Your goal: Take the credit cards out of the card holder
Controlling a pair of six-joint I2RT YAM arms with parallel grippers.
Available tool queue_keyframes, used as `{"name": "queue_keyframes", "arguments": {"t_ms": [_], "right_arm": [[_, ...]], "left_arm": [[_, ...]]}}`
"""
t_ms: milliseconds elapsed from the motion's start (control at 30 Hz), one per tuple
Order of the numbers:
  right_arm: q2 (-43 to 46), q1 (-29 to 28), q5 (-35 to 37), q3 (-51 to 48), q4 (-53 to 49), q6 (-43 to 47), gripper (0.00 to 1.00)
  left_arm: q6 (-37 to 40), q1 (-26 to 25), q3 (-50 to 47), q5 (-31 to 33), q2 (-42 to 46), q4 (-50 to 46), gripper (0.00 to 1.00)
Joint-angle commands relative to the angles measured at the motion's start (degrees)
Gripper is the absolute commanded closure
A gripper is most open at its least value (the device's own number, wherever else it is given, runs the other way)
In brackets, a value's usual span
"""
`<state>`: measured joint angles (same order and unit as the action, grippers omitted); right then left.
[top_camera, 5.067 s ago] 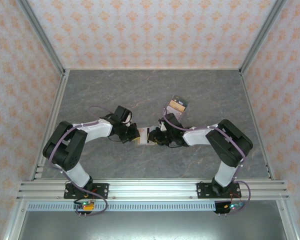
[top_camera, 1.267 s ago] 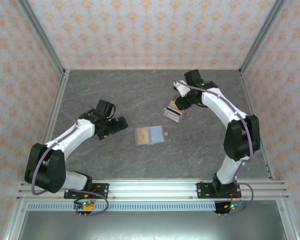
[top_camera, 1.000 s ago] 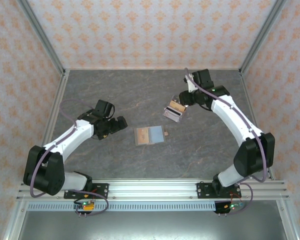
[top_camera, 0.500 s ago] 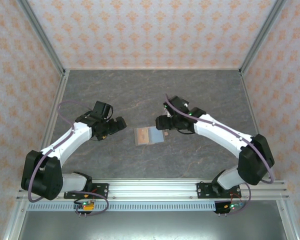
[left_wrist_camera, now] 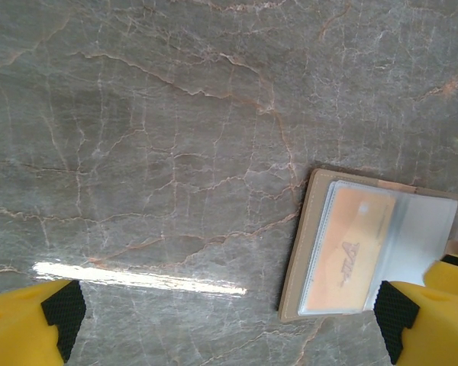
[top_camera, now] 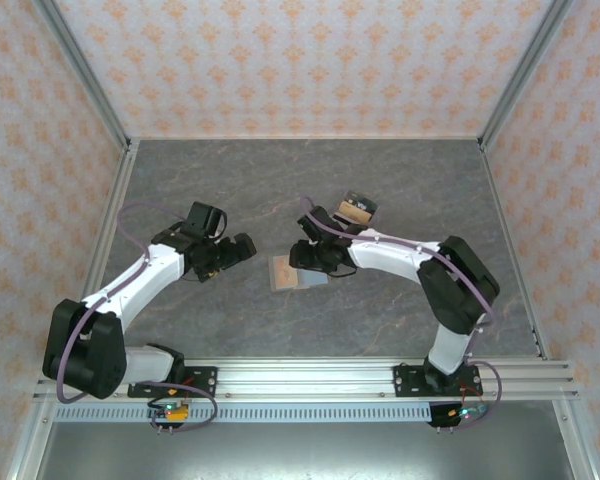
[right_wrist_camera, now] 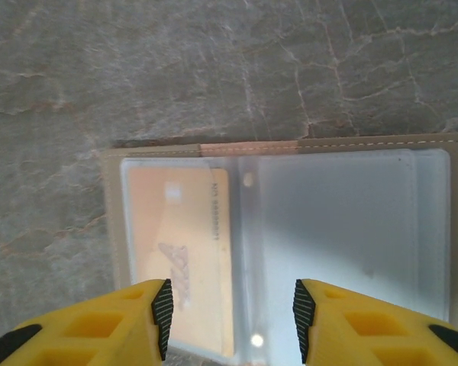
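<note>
Orange credit card (right_wrist_camera: 179, 252) lies under glossy, perhaps plastic, sleeve (right_wrist_camera: 343, 229).

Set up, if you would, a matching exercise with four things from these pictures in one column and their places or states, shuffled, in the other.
Things:
1. orange card
2. left gripper
3. right gripper
4. dark and tan object

Places:
A. open, over the spread card holder
B. on the table, farther back than the holder
C. inside a clear sleeve of the holder
D. open, over bare table to the holder's left

Pairs: 1-C, 2-D, 3-A, 4-B.
</note>
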<state>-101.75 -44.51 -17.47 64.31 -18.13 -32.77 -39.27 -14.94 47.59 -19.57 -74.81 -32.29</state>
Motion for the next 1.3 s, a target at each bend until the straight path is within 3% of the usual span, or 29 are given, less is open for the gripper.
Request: {"name": "queue_keyframes", "arguments": {"t_ms": [0, 133, 467, 633, 1033, 1267], "right_arm": [[-2.3, -1.9, 4.6, 4.2, -3.6, 0.7, 0.52], [-5.9, -4.3, 11.0, 8.3, -10.5, 2.9, 0.53], [-10.7, -5.0, 14.4, 10.3, -13.9, 3.8, 0.64], [-10.7, -5.1, 15.3, 8.9, -13.7, 3.2, 0.75], [-9.5, -4.8, 14.0, 6.1, -10.8, 2.1, 0.77], [-8.8, -4.4, 13.2, 5.0, -9.8, 1.4, 0.78]], "left_arm": [[-0.6, 0.4, -0.3, -0.9, -0.8, 0.7, 0.00], [-0.8, 0.4, -0.2, -1.1, -1.4, 1.2, 0.00], [-2.4, -0.6, -0.3, -3.5, -3.4, 3.8, 0.00], [-3.4, -2.3, -0.2, -6.4, -5.0, 6.0, 0.10], [-8.5, -8.7, -0.4, -13.4, -11.8, 16.6, 0.55], [-9.7, -11.0, 0.4, -14.9, -16.4, 19.2, 0.65]]}}
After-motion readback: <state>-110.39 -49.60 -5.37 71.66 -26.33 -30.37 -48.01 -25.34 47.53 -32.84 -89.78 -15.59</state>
